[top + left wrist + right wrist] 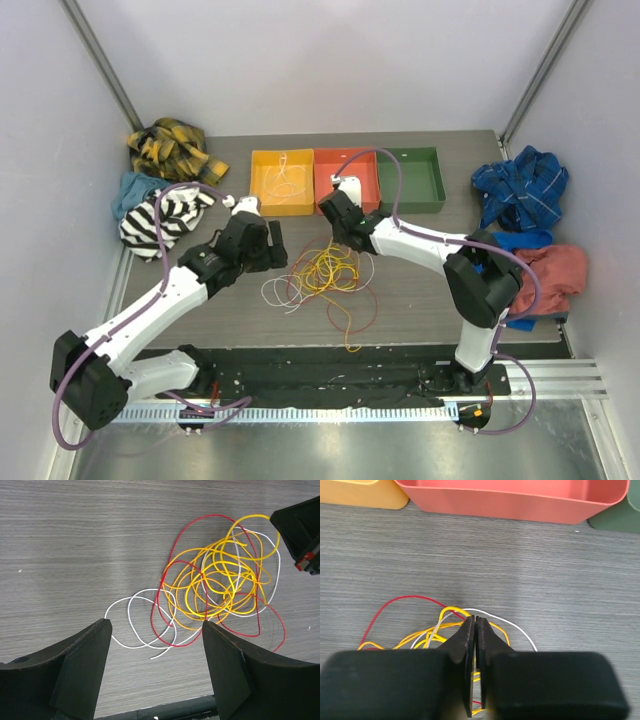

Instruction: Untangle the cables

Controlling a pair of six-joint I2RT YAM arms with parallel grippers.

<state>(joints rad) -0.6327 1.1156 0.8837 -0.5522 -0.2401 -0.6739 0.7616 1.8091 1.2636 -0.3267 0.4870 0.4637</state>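
Note:
The cables (325, 272) lie in a loose tangle of yellow, red and white wires mid-table, between the two arms. In the left wrist view the cables (216, 581) spread ahead of my left gripper (156, 626), which hovers open and empty over the white loops at the tangle's left side. My left gripper (274, 246) sits just left of the tangle. My right gripper (348, 240) is at the tangle's far edge. In the right wrist view my right gripper (476, 619) has its jaws pressed together on the cables (451, 611), where a yellow loop and a white wire meet the tips.
Three bins stand along the back: yellow (256, 185) with a white wire inside, red (372, 196) and green (438, 182). Cloths are piled at the left (165, 215) and right (520, 185) table edges. A black rail (330, 385) runs along the near edge.

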